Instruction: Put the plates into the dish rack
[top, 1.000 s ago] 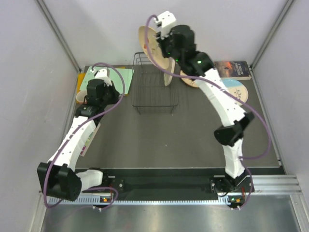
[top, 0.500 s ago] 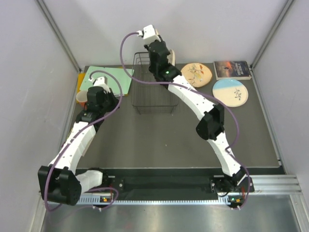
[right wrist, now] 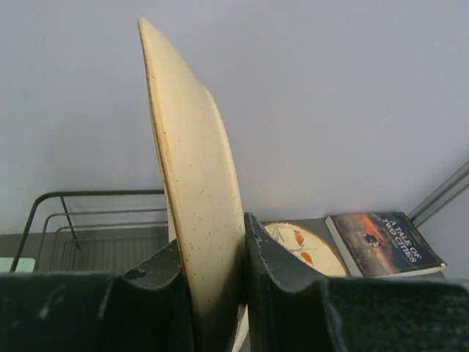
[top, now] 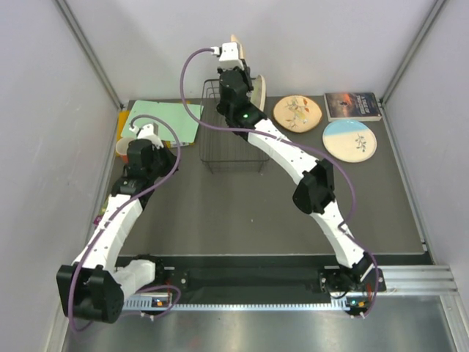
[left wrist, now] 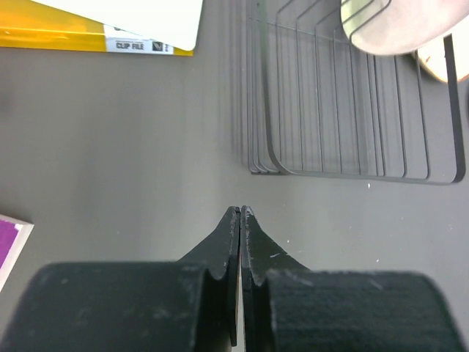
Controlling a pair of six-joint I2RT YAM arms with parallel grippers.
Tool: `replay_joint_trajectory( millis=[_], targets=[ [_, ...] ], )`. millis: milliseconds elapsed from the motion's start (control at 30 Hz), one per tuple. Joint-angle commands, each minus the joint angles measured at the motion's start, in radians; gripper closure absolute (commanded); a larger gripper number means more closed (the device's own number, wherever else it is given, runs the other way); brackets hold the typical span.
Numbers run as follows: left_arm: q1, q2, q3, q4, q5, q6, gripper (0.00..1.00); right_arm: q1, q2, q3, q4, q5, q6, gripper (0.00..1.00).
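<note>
- The right gripper (right wrist: 212, 242) is clamped on the lower rim of the cream plate (right wrist: 194, 176), with one finger on each face.
- The plate stands on edge, near upright, leaning slightly left in the wrist view.
- Judgement: it is held edge-on so it can slip down between the wires instead of lying flat across them.
- The cream plate is in the air above the far end of the dish rack (top: 231, 143) and is not yet seated. The rack's far wall shows below and behind it in the right wrist view.
- The left gripper (left wrist: 240, 213) has its fingers pressed together with nothing between them.
- It hovers well above the bare table (top: 242, 213), near the rack's left side. It is probably parked there to keep out of the loading path.
- A standing plate (top: 259, 92) shows on edge at the rack's far right corner. From overhead I cannot tell whether it sits inside the wires.
- The peach plate (top: 298, 112) and the blue plate (top: 350, 139) lie flat on the table to the right of the rack, apart from it. A book (top: 353, 105) lies just behind them.
- All of these sit on the right arm's side, which is likely why that arm is doing the loading.
- The green folder (top: 165, 117) lies left of the rack and is not involved.
- The next move calls for a straight descent with the plate kept upright.
- Risks: the rim could catch on the top wire, or the plate could knock the standing plate.
</note>
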Motion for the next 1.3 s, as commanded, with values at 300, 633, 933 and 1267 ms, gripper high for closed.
replay_joint_trajectory(
  millis=[300, 633, 933, 1267],
  targets=[
    [0.048, -0.085, -0.087, 0.068, 0.041, -0.056, 1.0, -0.041, 0.033, 0.037, 0.084, 0.044, 0.155, 1.0],
    [0.048, -0.052, -0.1, 0.079, 0.069, -0.066, 1.0, -0.088, 0.122, 0.035, 0.064, -0.019, 0.175, 1.0],
    [0.05, -0.012, -0.099, 0.097, 0.057, -0.047, 1.0, -0.133, 0.15, 0.037, 0.023, -0.074, 0.22, 1.0],
    [0.056, 0.016, -0.103, 0.111, 0.069, -0.046, 1.0, -0.098, 0.084, 0.006, 0.187, -0.043, 0.119, 1.0]
  ],
)
